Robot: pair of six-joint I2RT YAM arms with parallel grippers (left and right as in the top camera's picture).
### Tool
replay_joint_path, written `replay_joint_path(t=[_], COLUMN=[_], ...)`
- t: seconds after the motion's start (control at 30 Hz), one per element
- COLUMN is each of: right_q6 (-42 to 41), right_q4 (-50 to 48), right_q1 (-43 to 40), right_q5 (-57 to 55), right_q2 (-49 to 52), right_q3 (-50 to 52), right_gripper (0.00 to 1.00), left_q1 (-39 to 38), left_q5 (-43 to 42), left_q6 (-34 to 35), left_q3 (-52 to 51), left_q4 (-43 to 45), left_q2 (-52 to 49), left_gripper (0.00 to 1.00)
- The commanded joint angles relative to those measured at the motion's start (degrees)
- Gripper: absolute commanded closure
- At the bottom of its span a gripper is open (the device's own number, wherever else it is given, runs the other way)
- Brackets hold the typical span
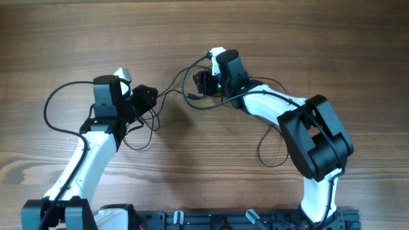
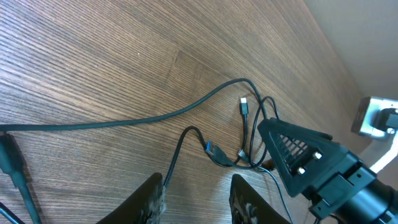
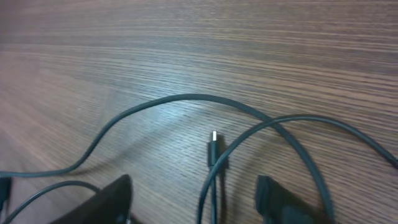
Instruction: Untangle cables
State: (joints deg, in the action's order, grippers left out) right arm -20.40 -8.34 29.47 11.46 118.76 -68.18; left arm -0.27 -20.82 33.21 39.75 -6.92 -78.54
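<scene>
Ahead of right hand (image 3: 196, 199), cables (image 3: 186, 98) arc crosswise; plug (image 3: 214, 152) points away.

Left arm (image 1: 83, 160): white tubular link, black joint housings. Right arm (image 1: 281, 108): white link, bulky black elbow housing (image 1: 316, 137), small green light (image 1: 219, 82) near the wrist. White camera block (image 1: 121, 74) on each wrist. Black service cable (image 1: 46, 108) looped beside each arm. Left fingers (image 2: 152, 199): dark, mottled. Right finger (image 2: 292, 149): black, triangular, ribbed. Black base rail (image 1: 223, 220).
</scene>
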Motion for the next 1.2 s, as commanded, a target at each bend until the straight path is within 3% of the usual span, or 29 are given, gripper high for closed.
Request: replay_joint_path(t=[0.0,0.27,0.47,0.7,0.87,0.93,1.17], right_q6=[-0.8,-0.8,-4.2,-5.2,-5.2,-5.3,-6.2], right_q4=[0.0,1.2,0.6,1.3,1.8,1.6,1.6], right_q1=[0.1,0.6,0.6,0.6,0.6,0.6,-0.6], right_q5=[-0.9,1.0,1.0,1.0,1.0,1.0,1.0], right_q2=[2.5,5.6,6.0,6.1,6.1,6.1,5.6], right_q3=[-1.0,-1.0,-1.0,-1.0,-1.0,-1.0,-1.0], right_gripper=[0.44,0.47,0.72,0.77,0.89,0.96,0.96], left_q1=[-0.2,-0.2,-0.2,-0.2,-0.2,-0.2,-0.2], left_q5=[0.6,0.6,0.6,0.6,0.6,0.6,1.4], left_q6=[-1.3,-1.3,-1.3,-1.3,-1.3,-1.3,-1.3], left_q3=[0.0,0.0,0.0,0.0,0.0,0.0,0.0], left_q4=[-0.3,-0.4,-0.7,-0.7,-0.7,-0.7,-0.7], left_q2=[-0.3,-0.3,-0.3,-0.3,-0.3,-0.3,-0.3], left_gripper=[0.64,0.65,0.66,0.68,0.69,0.73,0.89])
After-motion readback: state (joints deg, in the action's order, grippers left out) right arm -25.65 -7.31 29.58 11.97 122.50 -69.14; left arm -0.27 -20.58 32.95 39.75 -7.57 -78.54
